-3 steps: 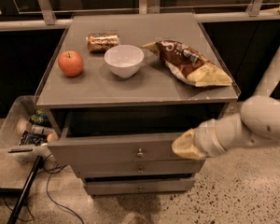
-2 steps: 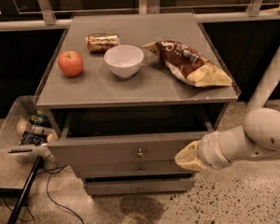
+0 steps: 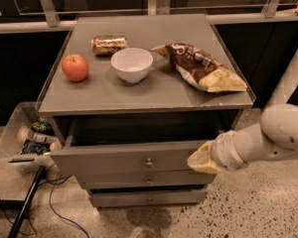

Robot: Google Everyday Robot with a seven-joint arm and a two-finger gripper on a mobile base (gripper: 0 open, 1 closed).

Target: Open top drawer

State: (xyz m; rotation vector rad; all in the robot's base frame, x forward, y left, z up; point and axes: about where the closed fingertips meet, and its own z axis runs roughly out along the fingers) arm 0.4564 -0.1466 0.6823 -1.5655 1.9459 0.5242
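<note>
The top drawer [image 3: 114, 158] is the widest grey front under the tabletop, with a small round metal knob [image 3: 149, 161] at its centre. It stands pulled out a little, with a dark gap behind its front panel. My gripper [image 3: 201, 160] is at the drawer front's right end, level with the knob and well to its right. Its tan tip lies against or just in front of the panel's right edge. The white arm [image 3: 273, 138] reaches in from the right.
On the grey table [image 3: 154, 90] stand a red apple [image 3: 75, 67], a white bowl [image 3: 131, 64], a lying can [image 3: 109, 44] and a chip bag [image 3: 203, 68]. Two narrower drawers [image 3: 148, 188] sit below. A bin of items [image 3: 25, 143] and cables [image 3: 54, 202] are at the left.
The arm has drawn back to the right and the gripper has stayed at about the same height at the drawer front's right end. The drawer stands about the same distance out.
</note>
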